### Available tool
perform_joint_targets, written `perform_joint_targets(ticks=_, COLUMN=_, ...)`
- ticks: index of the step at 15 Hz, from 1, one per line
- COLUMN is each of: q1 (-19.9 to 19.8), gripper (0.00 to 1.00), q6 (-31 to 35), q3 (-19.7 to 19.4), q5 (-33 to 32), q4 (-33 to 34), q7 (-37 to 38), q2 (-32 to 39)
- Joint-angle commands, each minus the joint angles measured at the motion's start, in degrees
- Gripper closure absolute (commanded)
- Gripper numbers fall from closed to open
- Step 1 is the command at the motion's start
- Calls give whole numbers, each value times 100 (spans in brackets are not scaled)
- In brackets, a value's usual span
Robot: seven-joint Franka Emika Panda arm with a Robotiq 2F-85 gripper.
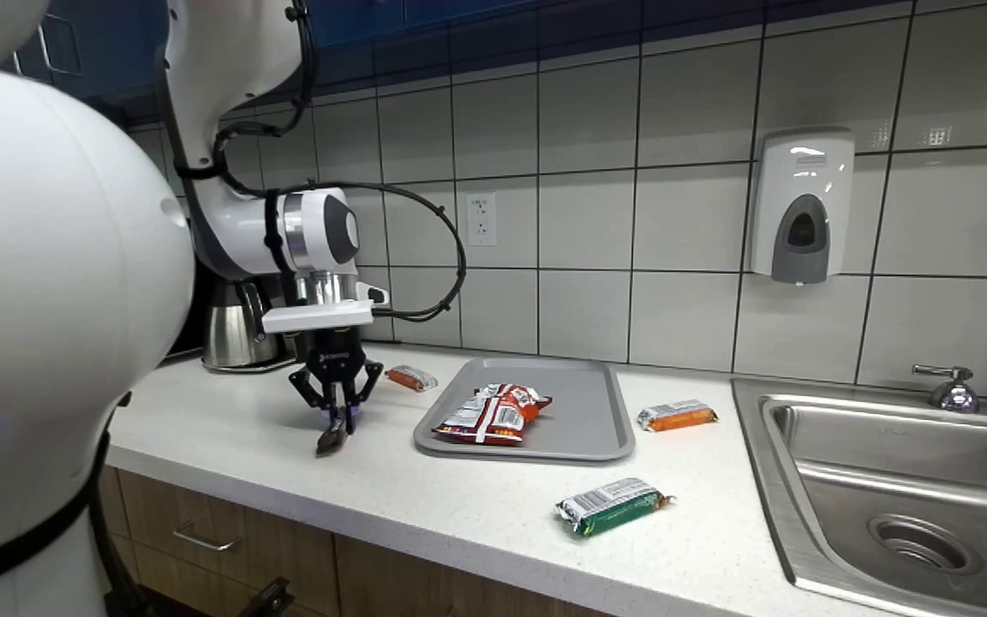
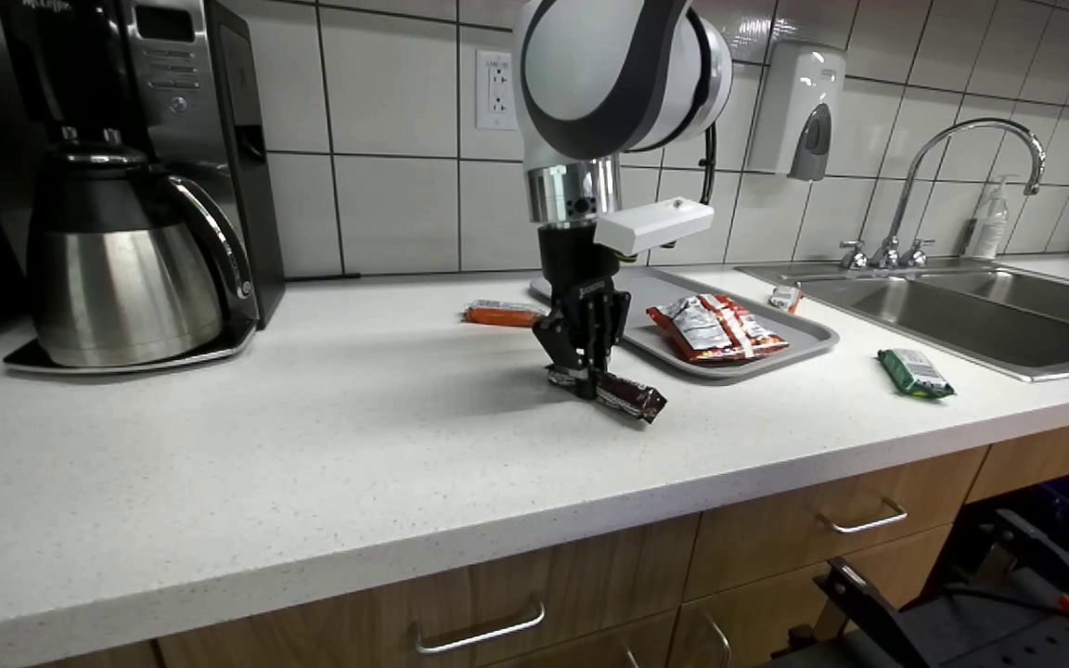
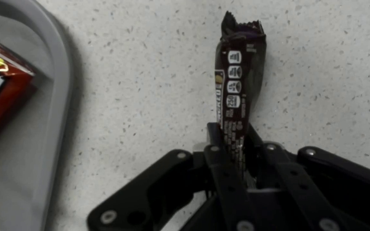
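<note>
- Exterior view: I see a tiled wall (image 1: 588,223).
- Against it: speckled countertop (image 2: 312,445).
- Inset in countertop: steel sink (image 1: 780,488).
- Flat on countertop: gray tray (image 1: 579,390).
- My gripper (image 3: 233,136): pinching the brown-wrapped bar (image 3: 239,77) from both sides, at countertop level, apart from the tray.

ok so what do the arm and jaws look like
The arm is white and rounded, with dark grey trim and a silver collar; a black cable loops beside it. Below a white box, the jaws are black and hinged, with round metal pins.

Pale tiles (image 1: 588,223) back a speckled counter (image 2: 312,455) above wooden drawers (image 2: 766,538).
</note>
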Motion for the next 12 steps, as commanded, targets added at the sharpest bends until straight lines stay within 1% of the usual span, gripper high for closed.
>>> perform_joint_targets(ticks=1, q1=-105, gripper=96, q6=-253, q3=27, q5=222, q4=35, q7=-149, q2=-171)
perform_joint_targets(ticks=7, q1=-262, gripper=96, q6=-616, q3=-32, q5=505, q4=144, q7=-208, q2=-519)
perform_joint_targets(ticks=12, q1=-386, gripper=96, q6=-944, q3=-232, q5=550, q4=629, q7=-21, q2=-510)
